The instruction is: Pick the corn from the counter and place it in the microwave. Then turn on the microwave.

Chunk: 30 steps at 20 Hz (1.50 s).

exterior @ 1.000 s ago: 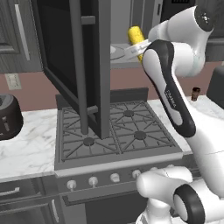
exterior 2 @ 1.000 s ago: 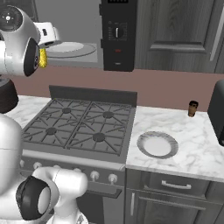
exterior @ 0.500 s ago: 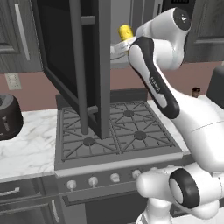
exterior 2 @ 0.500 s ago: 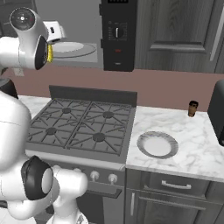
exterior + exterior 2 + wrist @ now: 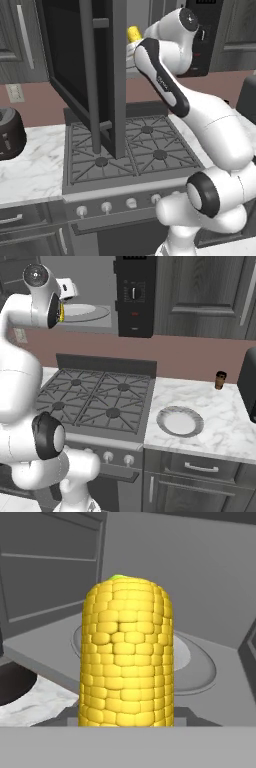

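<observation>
At the mouth of the open microwave (image 5: pixel 135 296), high above the stove (image 5: pixel 95 401), the end effector (image 5: pixel 134 46) holds the corn (image 5: pixel 127 654), clamped on its lower part; the fingertips themselves are hidden behind the cob in the hand view, so the grip is judged from the cob standing steady and filling the middle of that view. The corn stands roughly upright, crosswise in the end effector, its green-tipped end pointing up, above the near rim of the round plate (image 5: pixel 197 667) inside. In the left base view its yellow end (image 5: pixel 133 34) peeks out beside the door (image 5: pixel 87 75), which stands swung wide.

The cob looks stiff and light, with a bumpy kernel surface that should resist slipping; its round shape means it may roll once let go, so setting it low on the plate, lengthwise, seems wise. The middle of its length is the surest hold.
</observation>
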{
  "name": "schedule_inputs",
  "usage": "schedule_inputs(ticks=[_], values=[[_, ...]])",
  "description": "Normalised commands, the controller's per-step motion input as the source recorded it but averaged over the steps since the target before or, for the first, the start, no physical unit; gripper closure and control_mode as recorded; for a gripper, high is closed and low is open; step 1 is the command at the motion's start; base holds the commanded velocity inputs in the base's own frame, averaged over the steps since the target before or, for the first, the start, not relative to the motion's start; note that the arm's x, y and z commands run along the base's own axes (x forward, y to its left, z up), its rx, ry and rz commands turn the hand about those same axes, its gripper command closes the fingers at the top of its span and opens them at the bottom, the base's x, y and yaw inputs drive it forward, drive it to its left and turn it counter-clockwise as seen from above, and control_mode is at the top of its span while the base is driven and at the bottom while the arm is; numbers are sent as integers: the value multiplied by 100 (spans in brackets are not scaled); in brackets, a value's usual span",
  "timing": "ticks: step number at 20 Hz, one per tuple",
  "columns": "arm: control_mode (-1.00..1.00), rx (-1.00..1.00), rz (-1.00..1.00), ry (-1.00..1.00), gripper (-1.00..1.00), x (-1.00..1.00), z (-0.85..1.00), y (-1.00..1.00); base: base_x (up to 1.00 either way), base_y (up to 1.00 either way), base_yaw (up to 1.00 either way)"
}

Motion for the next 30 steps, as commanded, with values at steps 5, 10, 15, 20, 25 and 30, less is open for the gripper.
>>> schedule_inputs(ticks=[5, 10, 15, 20, 25, 30], values=[[-100, 0, 0, 2, 100, 49, 0, 11, 0, 0, 0], [-100, 0, 0, 2, 100, 46, 1, 6, 0, 0, 0], [-100, 0, 0, 0, 100, 46, 3, 6, 0, 0, 0], [-100, 0, 0, 0, 100, 47, 1, 7, 0, 0, 0], [-100, 0, 0, 0, 100, 40, 0, 15, 0, 0, 0], [-100, 0, 0, 0, 100, 37, 0, 10, 0, 0, 0]])
